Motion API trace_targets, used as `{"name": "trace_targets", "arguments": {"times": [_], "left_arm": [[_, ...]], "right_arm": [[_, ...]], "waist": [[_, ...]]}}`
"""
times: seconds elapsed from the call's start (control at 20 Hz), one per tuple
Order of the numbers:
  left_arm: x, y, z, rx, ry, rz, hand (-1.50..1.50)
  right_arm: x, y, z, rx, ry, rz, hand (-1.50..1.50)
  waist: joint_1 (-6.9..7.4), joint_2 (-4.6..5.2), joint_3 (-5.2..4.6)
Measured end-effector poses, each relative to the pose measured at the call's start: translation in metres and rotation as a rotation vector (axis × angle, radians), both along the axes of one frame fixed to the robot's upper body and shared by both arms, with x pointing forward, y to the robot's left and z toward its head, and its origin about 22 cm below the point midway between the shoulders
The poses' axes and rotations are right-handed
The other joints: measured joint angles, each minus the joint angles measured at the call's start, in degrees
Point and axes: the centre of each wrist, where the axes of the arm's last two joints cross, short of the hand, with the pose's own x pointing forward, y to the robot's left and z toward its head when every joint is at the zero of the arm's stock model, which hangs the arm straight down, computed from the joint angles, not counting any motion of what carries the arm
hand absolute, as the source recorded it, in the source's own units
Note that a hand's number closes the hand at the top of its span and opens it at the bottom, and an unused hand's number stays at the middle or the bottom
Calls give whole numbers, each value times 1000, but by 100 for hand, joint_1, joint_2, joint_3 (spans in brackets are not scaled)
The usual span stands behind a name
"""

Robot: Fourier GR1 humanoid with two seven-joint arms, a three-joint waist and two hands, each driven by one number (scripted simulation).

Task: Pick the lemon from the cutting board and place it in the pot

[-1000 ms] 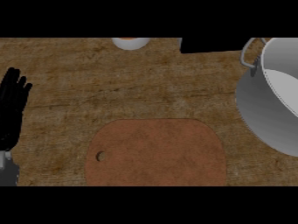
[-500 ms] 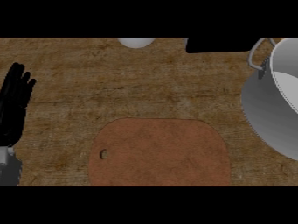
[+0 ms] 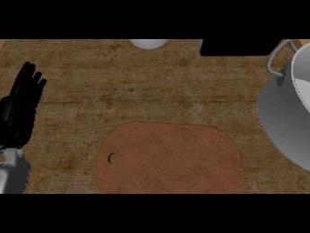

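The brown cutting board (image 3: 171, 159) lies on the counter at the lower middle, with a small hole near its left edge and nothing on it. No lemon shows anywhere. A large grey pot (image 3: 298, 113) stands at the right edge, its handle toward the back; its inside shows pale and partly cut off by the view's edge. My left hand (image 3: 16, 111) rests open at the left edge, fingers straight and pointing up. My right hand is out of view.
A white rounded object (image 3: 148, 43) peeks in at the back middle edge. A black block (image 3: 234, 48) sits at the back right, beside the pot's handle. Wooden counter (image 3: 150, 91) stretches between hand, board and pot.
The whole view has slid a little to the right across the frames: the pot, board and white object sit further right now. The left hand keeps its open pose.
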Motion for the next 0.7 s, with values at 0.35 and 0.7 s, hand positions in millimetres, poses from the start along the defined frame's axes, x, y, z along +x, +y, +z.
{"name": "trace_targets", "arguments": {"times": [0.35,0.7], "left_arm": [[7,-8,3,0,-7,-31,0],[14,-14,6,1,-6,-37,0]], "right_arm": [[40,-71,6,-183,-129,-184,150],[87,-101,-22,-301,-135,-233,150]], "waist": [[199,33,-2],[243,16,-20]]}}
